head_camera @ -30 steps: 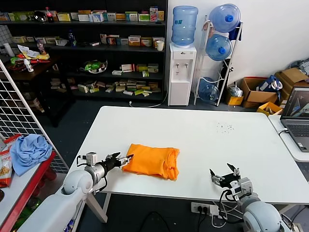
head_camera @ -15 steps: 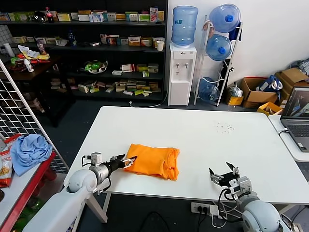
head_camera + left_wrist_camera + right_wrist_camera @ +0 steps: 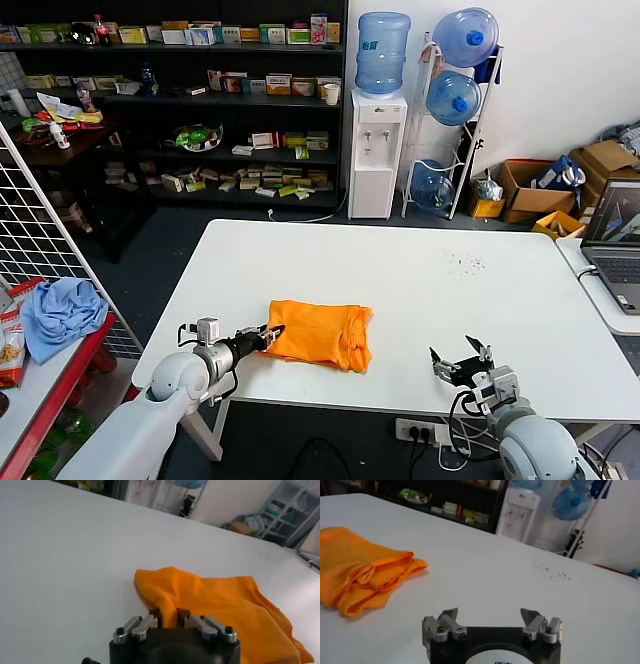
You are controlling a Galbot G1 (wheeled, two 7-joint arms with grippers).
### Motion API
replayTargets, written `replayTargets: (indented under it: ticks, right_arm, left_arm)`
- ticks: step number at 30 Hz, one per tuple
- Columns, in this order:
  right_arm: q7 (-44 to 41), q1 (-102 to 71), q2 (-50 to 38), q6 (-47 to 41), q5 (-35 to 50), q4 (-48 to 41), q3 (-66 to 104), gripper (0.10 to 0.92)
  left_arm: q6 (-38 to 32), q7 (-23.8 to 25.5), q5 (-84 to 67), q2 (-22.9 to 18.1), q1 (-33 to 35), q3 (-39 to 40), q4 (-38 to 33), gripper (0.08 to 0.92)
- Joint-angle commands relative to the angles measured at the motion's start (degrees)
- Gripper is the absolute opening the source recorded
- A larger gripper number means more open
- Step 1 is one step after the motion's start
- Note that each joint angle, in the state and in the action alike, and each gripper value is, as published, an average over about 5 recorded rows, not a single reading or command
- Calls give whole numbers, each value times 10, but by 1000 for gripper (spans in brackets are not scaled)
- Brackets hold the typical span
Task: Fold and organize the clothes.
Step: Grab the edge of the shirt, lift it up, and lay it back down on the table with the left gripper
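On the white rectangular counter [image 3: 420, 290], near its front edge and toward the robot's left side, lies the bright orange cotton T-shirt [image 3: 320, 333], folded into a flat, roughly rectangular bundle. Its layered edges with loose folds point toward the right arm, as the right wrist view shows [image 3: 362, 572].

At the left edge of the bundle sits the left gripper [image 3: 268, 334], low over the counter surface. Its jaws are closing on a pinch of the orange fabric: in the left wrist view a ridge of cloth [image 3: 167, 611] rises between the two dark fingertips [image 3: 154, 613], and the corner of the T-shirt is a little lifted and wrinkled there. The silver and black body of this gripper points along the counter toward the shirt.

The right gripper [image 3: 460, 360] is near the front edge of the counter, well apart from the T-shirt and on its right side. Its jaws are spread wide and grasp nothing; in the right wrist view [image 3: 491, 617] only bare white surface is between them.

Some small dark specks [image 3: 465, 263] are scattered on the far right part of the counter. Beside the counter, on the robot's left, a crumpled light blue cloth [image 3: 60, 315] rests on a red shelf [image 3: 45, 385].
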Motion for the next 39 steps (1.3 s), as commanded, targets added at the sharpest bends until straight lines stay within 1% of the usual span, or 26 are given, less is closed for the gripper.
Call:
replayTargets:
  ticks: [1,4,7,14,18,22,28,33,39]
  right_arm:
    - [1,-2,0,-1,-1,7,0,823]
    - [2,-2,0,-2,0,10,-2,823]
    - [4,4,2,-4,0,11,-7,823]
    - [7,22,11,-8,-1,7,-24,823]
    - [7,33,15,-8,0,3,-33,823]
    - [6,44,21,-7,1,-2,-42,823]
    - [2,58,26,-2,2,-12,-51,823]
    - [2,67,31,0,1,-18,-57,823]
    - [2,74,37,-7,-7,-21,-68,823]
  left_arm:
    - [-4,-15,-5,-1,7,-5,-21,273]
    - [-3,-25,-9,12,15,-13,-38,188]
    - [-1,-34,-13,34,24,-22,-58,138]
    - [8,-64,3,105,44,-51,-73,133]
    - [13,-78,25,153,43,-72,-61,133]
    - [15,-89,51,196,37,-85,-32,133]
    - [-9,-90,146,238,17,-87,33,133]
    - [-33,-89,231,269,-5,-84,72,133]
    - [-47,-94,263,312,-30,-75,73,133]
